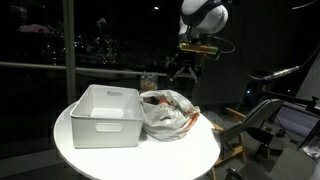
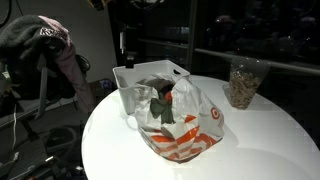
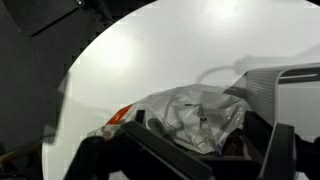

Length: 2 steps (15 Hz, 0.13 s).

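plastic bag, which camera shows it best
An exterior view shows the plastic bag best: whole, close, red print visible. In an exterior view it sits smaller beside the white bin. The wrist view crops it.

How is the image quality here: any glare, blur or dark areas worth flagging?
In both exterior views the surroundings are dark and the white table shows bright by contrast. In the wrist view glare washes out the tabletop, the fingers are dark and blurred, the plastic bag is fairly sharp.

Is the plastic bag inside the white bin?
No, the plastic bag lies on the round table beside the white bin, outside its walls.
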Available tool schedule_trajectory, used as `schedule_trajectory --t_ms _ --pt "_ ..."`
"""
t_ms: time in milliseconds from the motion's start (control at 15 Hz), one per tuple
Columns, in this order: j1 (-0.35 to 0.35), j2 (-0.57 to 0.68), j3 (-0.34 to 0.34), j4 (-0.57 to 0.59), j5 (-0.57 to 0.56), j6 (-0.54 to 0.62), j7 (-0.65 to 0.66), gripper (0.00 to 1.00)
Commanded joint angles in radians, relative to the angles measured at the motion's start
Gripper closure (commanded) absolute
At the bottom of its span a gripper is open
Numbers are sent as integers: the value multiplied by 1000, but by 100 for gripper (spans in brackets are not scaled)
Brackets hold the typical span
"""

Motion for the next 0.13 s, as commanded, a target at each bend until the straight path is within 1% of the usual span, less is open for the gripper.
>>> schedule_trajectory --t_ms 0,67 --pt "-7 1 7 2 1 -4 -1 0" --pt "-7 1 7 2 1 -5 -1 0"
